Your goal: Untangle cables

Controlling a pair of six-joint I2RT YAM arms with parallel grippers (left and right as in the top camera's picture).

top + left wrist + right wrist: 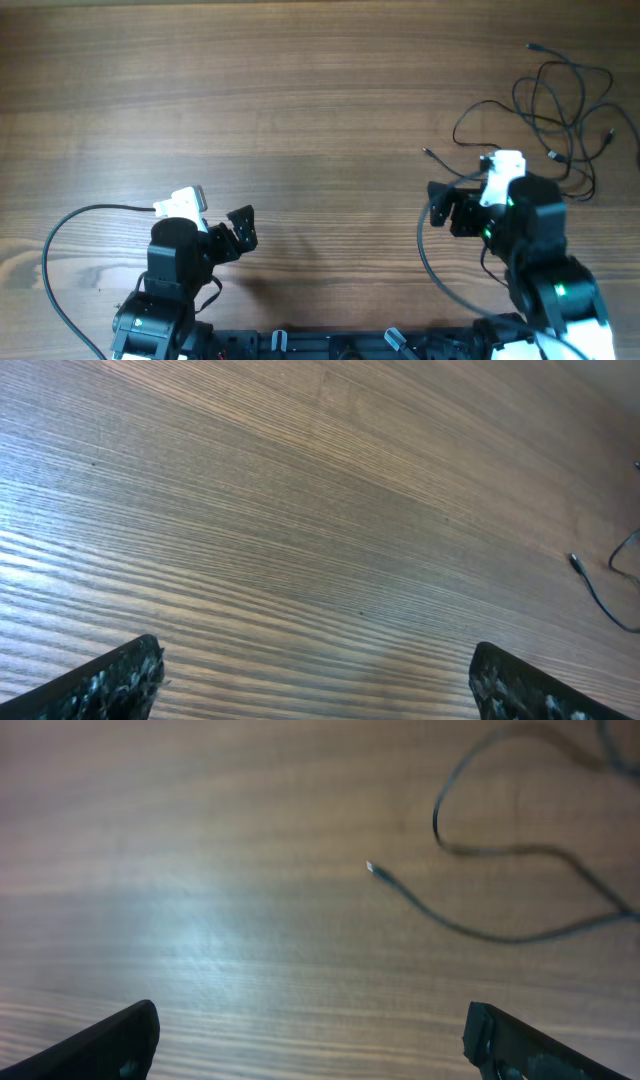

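A loose tangle of thin black cables (562, 104) lies on the wooden table at the far right. One strand runs left and ends in a small metal-tipped plug (425, 152). My right gripper (443, 208) is open and empty, just below that plug end and apart from it. In the right wrist view the plug tip (370, 868) and its cord (500, 935) lie ahead of my open fingers (310, 1040). My left gripper (245, 228) is open and empty at the lower left, far from the cables. The left wrist view shows open fingers (315, 680) and a cable end (576, 562) at far right.
The wooden table (250, 100) fills the view. A thick black arm cable (60, 240) loops to the left of the left arm, and another (428, 262) curves beside the right arm. The arm bases stand along the near edge.
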